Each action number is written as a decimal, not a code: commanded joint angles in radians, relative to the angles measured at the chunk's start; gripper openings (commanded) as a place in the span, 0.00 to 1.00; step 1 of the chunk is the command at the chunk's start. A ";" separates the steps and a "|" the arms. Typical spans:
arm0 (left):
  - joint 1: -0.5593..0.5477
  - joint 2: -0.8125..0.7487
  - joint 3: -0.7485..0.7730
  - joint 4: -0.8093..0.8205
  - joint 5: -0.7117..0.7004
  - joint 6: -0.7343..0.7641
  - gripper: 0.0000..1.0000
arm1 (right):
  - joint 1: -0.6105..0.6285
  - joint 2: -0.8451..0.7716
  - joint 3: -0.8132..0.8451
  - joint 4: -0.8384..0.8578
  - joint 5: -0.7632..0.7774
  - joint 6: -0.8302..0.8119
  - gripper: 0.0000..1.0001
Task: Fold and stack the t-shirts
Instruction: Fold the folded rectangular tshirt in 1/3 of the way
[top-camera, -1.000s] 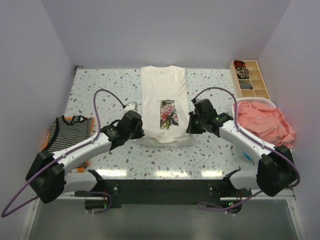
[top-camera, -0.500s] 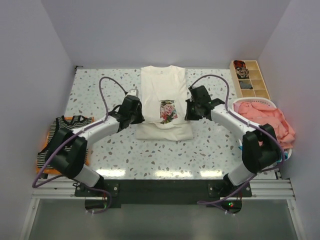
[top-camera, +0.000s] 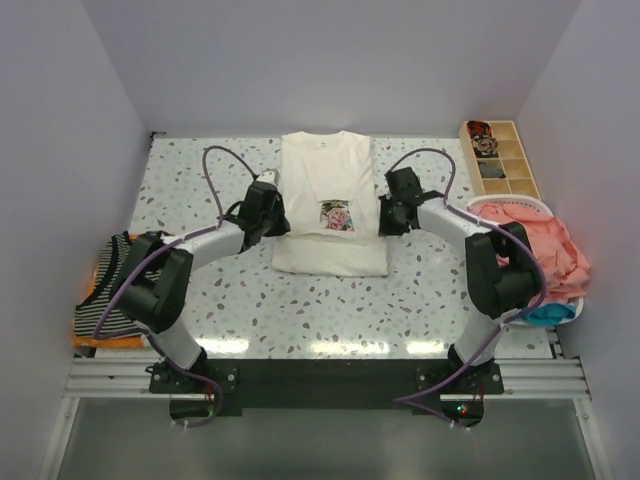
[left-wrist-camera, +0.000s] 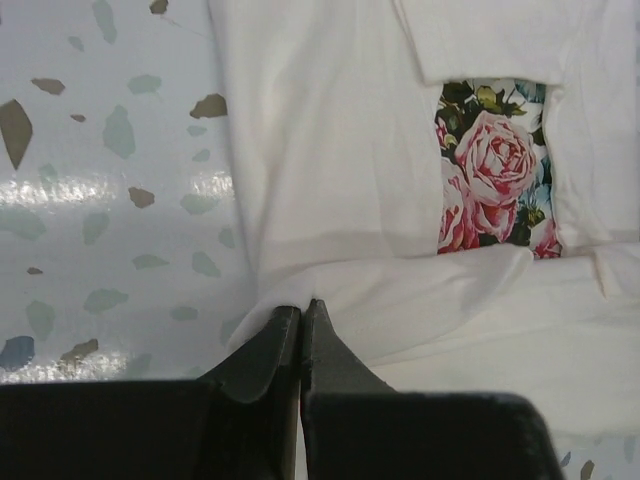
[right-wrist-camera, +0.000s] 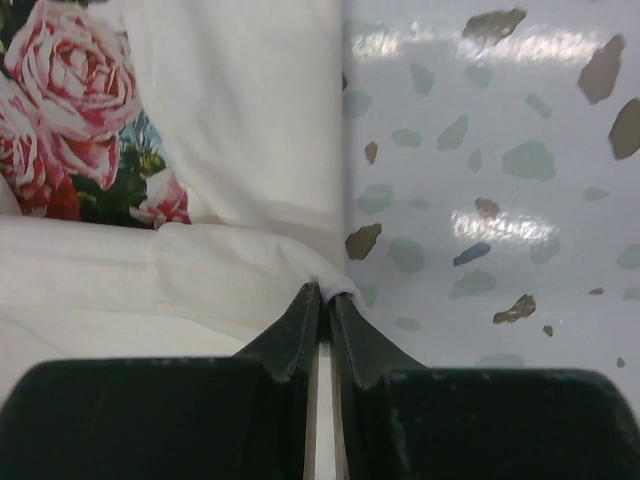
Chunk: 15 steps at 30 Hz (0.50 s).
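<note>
Arms: two, reaching in from 7 and 5 o'clock towards the middle of the speckled table (top-camera: 330, 310).
T-shirts counted: four seen plainly, one each of cream, striped, orange and coral-pink.
Cream t-shirt (top-camera: 328, 170): lies flat from table centre towards 12 o'clock, collar at the far end, lower part doubled up so its edge sits just below the rose print (top-camera: 337, 216).
Left gripper (left-wrist-camera: 301, 310): at the folded edge's 9 o'clock corner, jaws pressed together with the cream cloth's corner nipped at the tips.
Right gripper (right-wrist-camera: 322, 292): at the 3 o'clock corner, jaws a bare slit apart, cream cloth caught between them.
Striped t-shirt (top-camera: 110, 290): one, at 8 o'clock, resting on the orange t-shirt (top-camera: 105, 342), well apart from both grippers.
Coral-pink t-shirt (top-camera: 535, 245): one, heaped in the white basket (top-camera: 510, 203) at 3 o'clock.
Teal-blue scrap (top-camera: 552, 313): one, at the basket's near rim; whether it is a shirt cannot be told.
Wooden tray (top-camera: 518, 150): one, at 2 o'clock, small items in its far-left compartments.
Purple cables (top-camera: 222, 165): two loops, one arching over each arm, neither crossing the cream shirt.
</note>
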 joint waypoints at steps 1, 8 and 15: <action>0.048 0.011 0.072 0.085 -0.006 0.080 0.00 | -0.067 0.043 0.110 0.075 -0.018 -0.009 0.09; 0.069 0.060 0.114 0.086 0.018 0.089 1.00 | -0.100 0.004 0.090 0.121 -0.036 -0.013 0.73; 0.071 -0.065 0.061 0.094 0.027 0.097 1.00 | -0.098 -0.198 0.036 0.118 -0.163 -0.021 0.80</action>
